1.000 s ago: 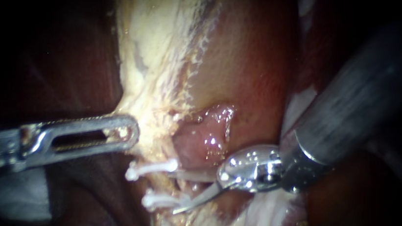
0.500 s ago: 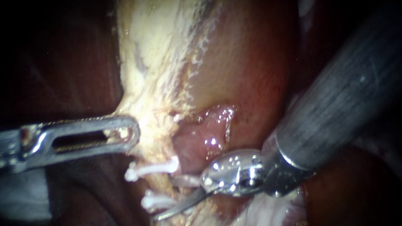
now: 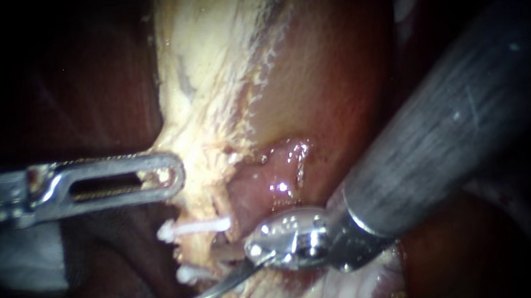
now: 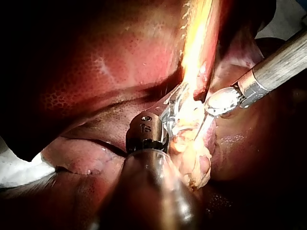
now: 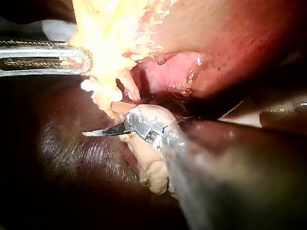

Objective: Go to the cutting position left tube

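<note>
Tube (image 3: 204, 244): endoscope view, below pale tissue (image 3: 206, 77); two white clips on it, upper clip (image 3: 195, 227) and lower clip (image 3: 190, 273).
Right instrument (image 3: 201, 278): slants in from upper right, jaws parted, apparently astride the tube between the clips.
Left instrument (image 3: 175, 174): level, jaws clamped on pale tissue.
Left wrist view: glare hides the tube.
Right wrist view: one jaw shows beside pale tissue.
</note>
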Controlling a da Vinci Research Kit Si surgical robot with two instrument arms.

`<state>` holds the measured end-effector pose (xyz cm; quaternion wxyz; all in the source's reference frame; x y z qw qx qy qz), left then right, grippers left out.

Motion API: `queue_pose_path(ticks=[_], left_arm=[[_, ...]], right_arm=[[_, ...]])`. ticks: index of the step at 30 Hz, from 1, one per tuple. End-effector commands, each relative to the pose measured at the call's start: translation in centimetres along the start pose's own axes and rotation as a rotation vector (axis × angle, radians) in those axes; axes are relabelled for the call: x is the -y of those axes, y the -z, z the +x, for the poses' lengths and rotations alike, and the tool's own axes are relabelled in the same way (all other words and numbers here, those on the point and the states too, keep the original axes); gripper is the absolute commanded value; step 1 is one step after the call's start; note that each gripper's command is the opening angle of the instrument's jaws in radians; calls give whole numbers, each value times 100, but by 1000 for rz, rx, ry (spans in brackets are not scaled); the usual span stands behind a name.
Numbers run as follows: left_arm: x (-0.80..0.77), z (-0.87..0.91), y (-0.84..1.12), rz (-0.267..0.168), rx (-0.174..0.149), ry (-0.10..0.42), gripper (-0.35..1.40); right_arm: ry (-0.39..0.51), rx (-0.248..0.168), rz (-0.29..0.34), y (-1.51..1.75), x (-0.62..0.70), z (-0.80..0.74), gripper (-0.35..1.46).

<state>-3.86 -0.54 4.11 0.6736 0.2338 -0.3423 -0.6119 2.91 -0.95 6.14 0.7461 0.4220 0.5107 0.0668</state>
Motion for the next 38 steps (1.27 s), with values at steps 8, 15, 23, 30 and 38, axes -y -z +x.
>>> queue_pose_path(ticks=[8, 15, 23, 30, 38], left_arm=[[0, 0, -1, -1, 0, 0, -35], [1, 0, -1, -1, 0, 1, -35], [1, 0, -1, -1, 1, 1, -35], [1, 0, -1, -1, 1, 1, -35], [2, 1, -1, -1, 1, 1, -35]], right_arm=[[-78, -33, -6, -12, -16, 5, 133], [-132, -47, -8, -19, -23, 8, 126], [-154, -47, -9, -19, -31, 1, 125], [-159, -47, -9, -20, -31, 0, 125], [-158, -47, -8, -20, -31, 0, 125]])
